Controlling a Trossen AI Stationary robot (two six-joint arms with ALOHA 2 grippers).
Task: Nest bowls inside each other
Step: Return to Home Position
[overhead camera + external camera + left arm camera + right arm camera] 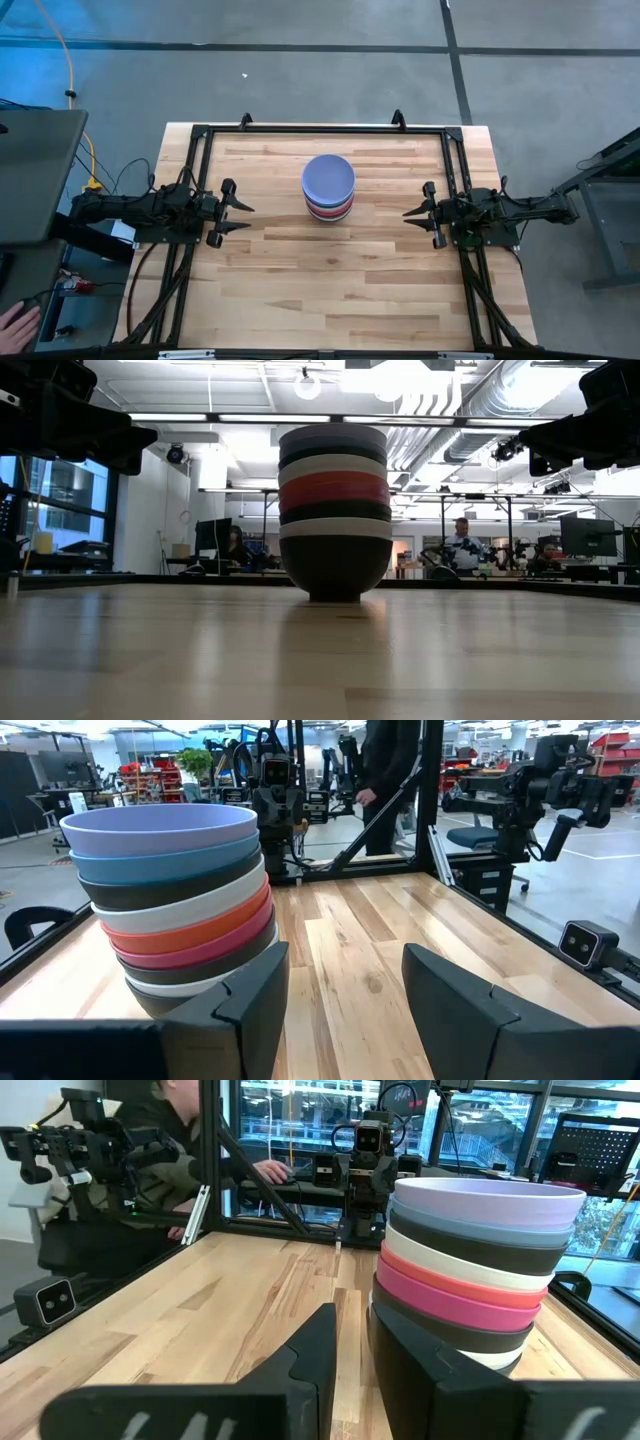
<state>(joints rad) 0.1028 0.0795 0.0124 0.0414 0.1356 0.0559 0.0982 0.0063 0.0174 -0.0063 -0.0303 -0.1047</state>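
Note:
The bowls (328,188) stand nested in one stack at the middle of the wooden table. A lavender bowl (160,828) is on top, with blue, black, white, red, magenta, black and white bowls under it. The bottom black bowl (334,572) rests by its foot on the table. My left gripper (246,216) hangs open to the stack's left, pointing level at it and clear of it. My right gripper (408,214) hangs to the stack's right, also level, with a narrow gap between its fingers (352,1325) and nothing in it.
A black frame rail (320,128) runs along the table's far edge and down both sides. Bare wood lies in front of the stack toward the near edge. A person's hand (18,325) shows off the table at the lower left. People sit in the room behind.

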